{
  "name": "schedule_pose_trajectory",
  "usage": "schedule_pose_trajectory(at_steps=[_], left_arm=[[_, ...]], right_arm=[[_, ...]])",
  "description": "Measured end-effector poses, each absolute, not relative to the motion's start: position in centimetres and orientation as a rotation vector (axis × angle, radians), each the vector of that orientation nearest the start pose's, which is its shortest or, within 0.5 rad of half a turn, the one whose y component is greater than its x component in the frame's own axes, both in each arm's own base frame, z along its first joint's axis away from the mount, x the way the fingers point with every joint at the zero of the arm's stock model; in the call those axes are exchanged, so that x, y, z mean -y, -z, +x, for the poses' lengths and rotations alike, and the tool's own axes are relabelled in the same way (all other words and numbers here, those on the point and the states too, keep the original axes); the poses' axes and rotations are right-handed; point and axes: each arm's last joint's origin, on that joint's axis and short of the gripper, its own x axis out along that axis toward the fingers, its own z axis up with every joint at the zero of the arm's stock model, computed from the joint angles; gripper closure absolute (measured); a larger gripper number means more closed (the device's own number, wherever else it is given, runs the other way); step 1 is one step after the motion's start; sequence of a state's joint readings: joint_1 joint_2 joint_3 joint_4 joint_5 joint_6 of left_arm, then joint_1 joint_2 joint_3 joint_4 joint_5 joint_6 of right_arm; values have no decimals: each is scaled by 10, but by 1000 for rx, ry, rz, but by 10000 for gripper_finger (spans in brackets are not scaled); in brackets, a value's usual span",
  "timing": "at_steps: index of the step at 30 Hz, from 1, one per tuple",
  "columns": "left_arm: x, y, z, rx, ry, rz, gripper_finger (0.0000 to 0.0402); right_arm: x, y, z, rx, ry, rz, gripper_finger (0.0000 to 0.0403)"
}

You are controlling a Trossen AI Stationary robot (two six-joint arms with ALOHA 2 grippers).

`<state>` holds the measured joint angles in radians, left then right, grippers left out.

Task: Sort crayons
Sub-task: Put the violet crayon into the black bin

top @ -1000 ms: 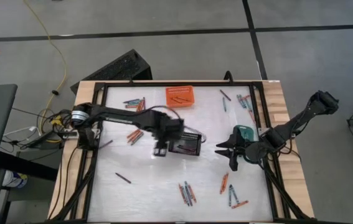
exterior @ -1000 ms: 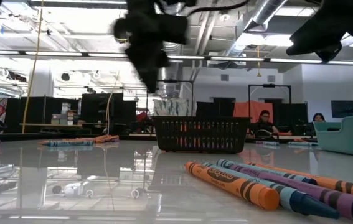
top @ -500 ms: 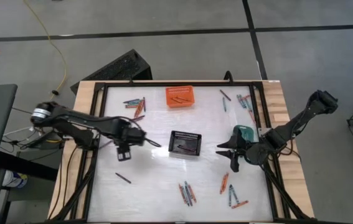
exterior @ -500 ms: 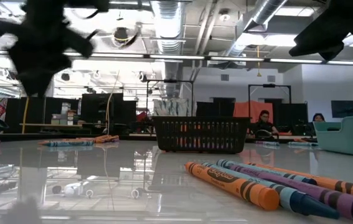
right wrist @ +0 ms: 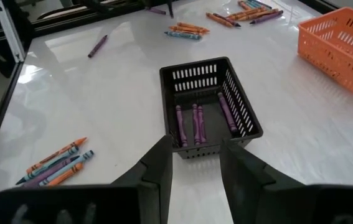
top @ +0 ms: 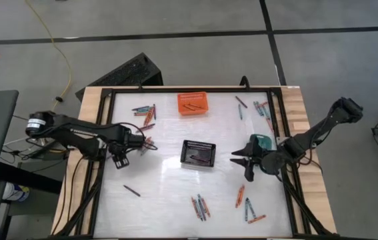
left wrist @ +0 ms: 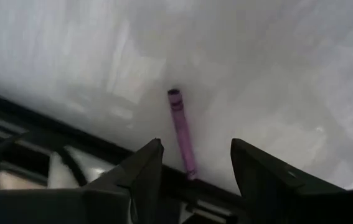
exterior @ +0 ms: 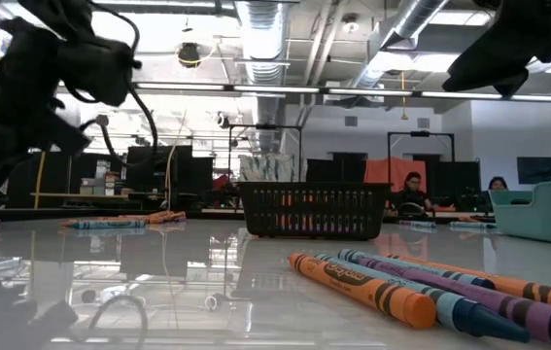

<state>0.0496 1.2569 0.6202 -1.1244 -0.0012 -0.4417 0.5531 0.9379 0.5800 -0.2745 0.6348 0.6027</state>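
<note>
My left gripper (top: 119, 160) (left wrist: 196, 152) stands open near the table's left edge and points down. A purple crayon (left wrist: 181, 132) lies flat on the white table below it, its near end between the two fingertips. My right gripper (top: 242, 160) (right wrist: 195, 149) hangs open and empty at the right, facing the black basket (top: 199, 153) (right wrist: 210, 106), which holds four purple crayons (right wrist: 195, 121). More crayons lie loose in groups (top: 145, 110) (top: 199, 207) (top: 250, 212) (top: 262, 109), and a dark one (top: 132, 191) lies alone.
An orange basket (top: 192, 103) with crayons stands at the far middle, and a teal basket (top: 261, 142) stands beside my right gripper. A black frame rail (top: 102, 167) runs along the left edge, close to my left gripper. People sit in the room beyond the table (exterior: 413, 190).
My left gripper has swung from beside the black basket toward the table's left edge and has come down, rolling its wrist, and its fingers have stayed open. It now hangs over the purple crayon by the left rail.
</note>
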Motion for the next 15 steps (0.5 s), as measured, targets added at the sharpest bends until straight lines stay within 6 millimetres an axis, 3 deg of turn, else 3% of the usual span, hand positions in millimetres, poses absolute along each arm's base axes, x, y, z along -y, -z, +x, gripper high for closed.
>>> schedule_pose_trajectory(at_steps=[15], left_arm=[[-32, -128, 165, -1892, -521, -505, 223]], right_arm=[[-85, -233, 168, -480, 221, 226, 275]])
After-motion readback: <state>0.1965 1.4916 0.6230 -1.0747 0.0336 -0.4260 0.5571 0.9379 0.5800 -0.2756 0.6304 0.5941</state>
